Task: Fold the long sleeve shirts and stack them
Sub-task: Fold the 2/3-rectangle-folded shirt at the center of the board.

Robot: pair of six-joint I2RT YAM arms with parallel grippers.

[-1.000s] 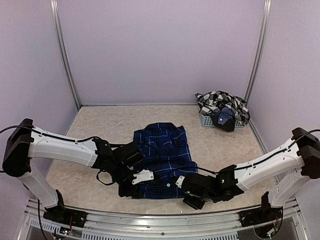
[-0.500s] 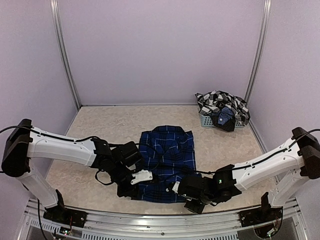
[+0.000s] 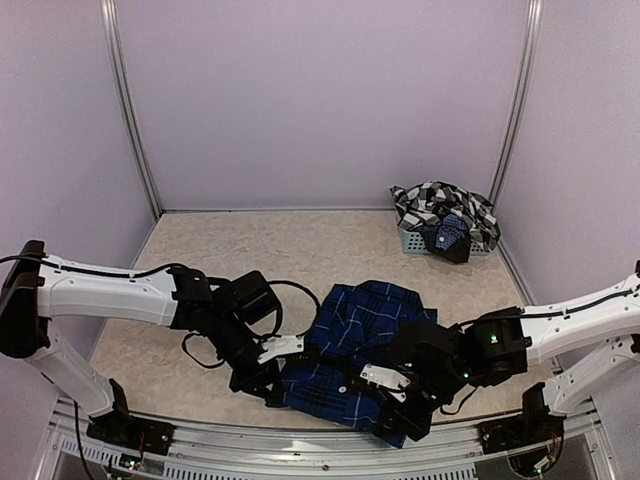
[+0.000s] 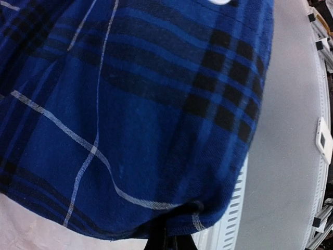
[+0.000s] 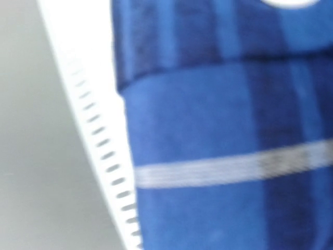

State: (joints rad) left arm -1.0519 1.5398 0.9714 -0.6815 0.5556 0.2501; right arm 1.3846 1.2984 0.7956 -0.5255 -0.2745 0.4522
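The top camera looks down from above and behind both arms, taking in the whole tabletop [image 3: 200,250]. The wrist cameras ride just behind the left hand [image 3: 268,388] and right hand [image 3: 392,420], so near the blue shirt [image 3: 355,335] that cloth fills them. All three views share the hem by the hands and the slotted rail [image 3: 300,447].

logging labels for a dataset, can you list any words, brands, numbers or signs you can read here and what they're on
None can be read.
The blue plaid shirt shows no tag or print in any view.
The checked shirt and the basket under it show none.
A small white box at the right edge of the left wrist view has a dark window, too small to read.
The right wrist view is blurred.
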